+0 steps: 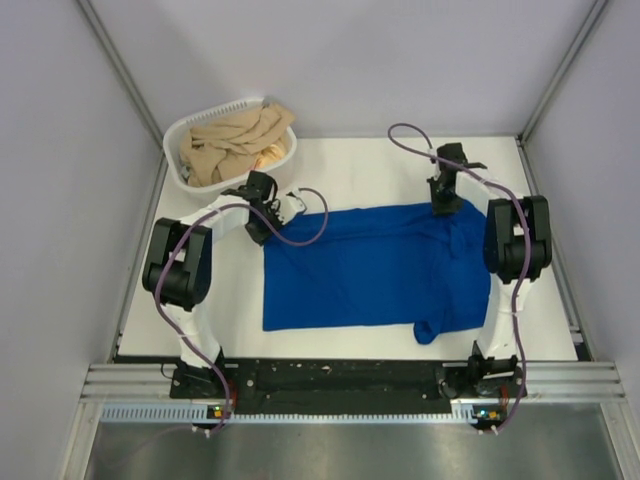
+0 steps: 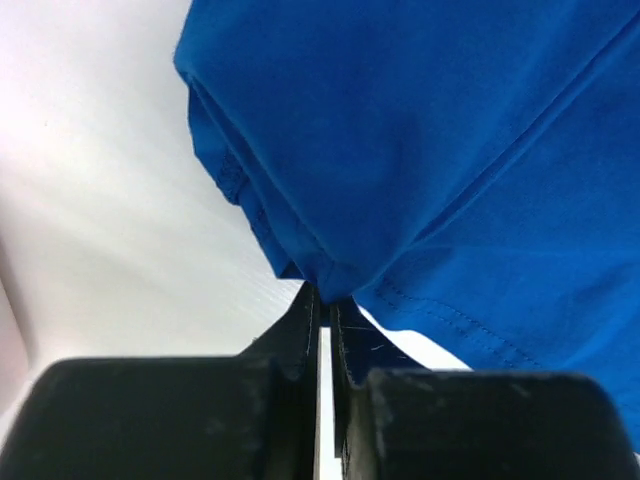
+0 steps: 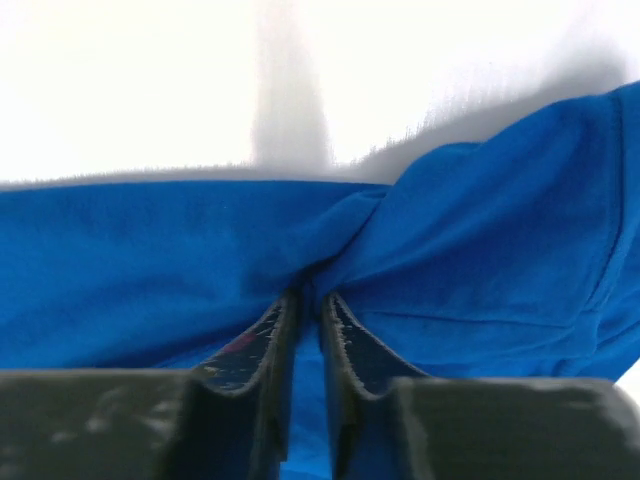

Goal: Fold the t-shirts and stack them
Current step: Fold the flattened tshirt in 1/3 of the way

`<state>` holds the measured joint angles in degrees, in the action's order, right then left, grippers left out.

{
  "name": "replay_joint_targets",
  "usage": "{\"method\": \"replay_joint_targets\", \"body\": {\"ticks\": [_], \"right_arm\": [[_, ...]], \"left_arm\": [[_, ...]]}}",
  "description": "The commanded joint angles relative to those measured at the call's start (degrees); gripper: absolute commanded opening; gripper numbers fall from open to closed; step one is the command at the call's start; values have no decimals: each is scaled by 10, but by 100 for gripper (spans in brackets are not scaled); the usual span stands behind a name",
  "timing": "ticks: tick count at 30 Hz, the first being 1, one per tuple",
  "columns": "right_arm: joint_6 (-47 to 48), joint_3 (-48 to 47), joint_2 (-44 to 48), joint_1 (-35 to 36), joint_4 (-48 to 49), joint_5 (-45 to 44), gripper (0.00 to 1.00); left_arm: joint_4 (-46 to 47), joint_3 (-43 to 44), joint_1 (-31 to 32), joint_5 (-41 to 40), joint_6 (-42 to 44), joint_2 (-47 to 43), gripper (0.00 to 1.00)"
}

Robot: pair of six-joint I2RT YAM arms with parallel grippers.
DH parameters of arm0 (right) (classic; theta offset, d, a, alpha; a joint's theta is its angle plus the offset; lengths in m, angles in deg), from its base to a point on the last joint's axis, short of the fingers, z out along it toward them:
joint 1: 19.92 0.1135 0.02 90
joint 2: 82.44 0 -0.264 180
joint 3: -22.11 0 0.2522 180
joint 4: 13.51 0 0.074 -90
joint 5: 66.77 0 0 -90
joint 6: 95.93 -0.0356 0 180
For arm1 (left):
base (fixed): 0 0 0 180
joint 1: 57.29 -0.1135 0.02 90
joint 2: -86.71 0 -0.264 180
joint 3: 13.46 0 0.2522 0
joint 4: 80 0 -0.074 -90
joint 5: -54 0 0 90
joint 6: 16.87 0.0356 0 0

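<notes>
- Grip: left gripper (image 2: 322,292), right gripper (image 3: 308,298) — each clamped on the royal-blue cloth t-shirt (image 1: 370,265) edge at its tips.
- Step: first fold, likely.
- Next: lift both evenly — draw edge back.

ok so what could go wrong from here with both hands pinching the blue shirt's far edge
The left hand grips just the corner of the t-shirt, so it may slip on lifting. The right hand pinches a bunched fold, which could leave a crease. The basket sits close to the left hand; a wide swing might knock it.
</notes>
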<state>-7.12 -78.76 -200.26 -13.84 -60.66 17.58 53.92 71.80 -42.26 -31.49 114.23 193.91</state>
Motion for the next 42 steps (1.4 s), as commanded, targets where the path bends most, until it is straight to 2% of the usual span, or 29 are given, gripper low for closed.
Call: {"method": "replay_joint_targets", "body": {"ticks": [1, 2, 8, 13, 17, 21, 25, 34, 36, 38, 42], "right_arm": [[-5, 4, 10, -2, -5, 16, 3], [-7, 10, 18, -2, -5, 18, 0], [-16, 53, 87, -2, -6, -3, 0], [-25, 77, 139, -2, -1, -8, 0], [-26, 74, 130, -1, 4, 27, 17], [-32, 73, 121, 6, 10, 11, 27], [-34, 67, 104, 23, 15, -22, 34], [-35, 44, 57, 43, 10, -63, 39], [-34, 36, 49, 44, 10, -53, 37], [-36, 32, 41, 43, 10, -40, 28], [-43, 25, 23, 42, 9, -7, 1]], "left_arm": [[-7, 9, -3, 39, -14, -21, 0], [-11, 10, -3, 40, -17, -25, 0], [-43, 34, -3, 16, -42, -40, 0], [-76, 50, -3, 41, -46, -54, 0], [-86, 49, -3, 51, -45, -66, 0], [-90, 41, -3, 51, -41, -69, 0], [-87, 33, -3, 55, -40, -71, 0], [-91, 35, -3, 48, -38, -70, 0], [-91, 35, -3, 48, -37, -69, 0], [-91, 35, -3, 48, -39, -67, 0], [-92, 37, -3, 49, -41, -66, 0]]}}
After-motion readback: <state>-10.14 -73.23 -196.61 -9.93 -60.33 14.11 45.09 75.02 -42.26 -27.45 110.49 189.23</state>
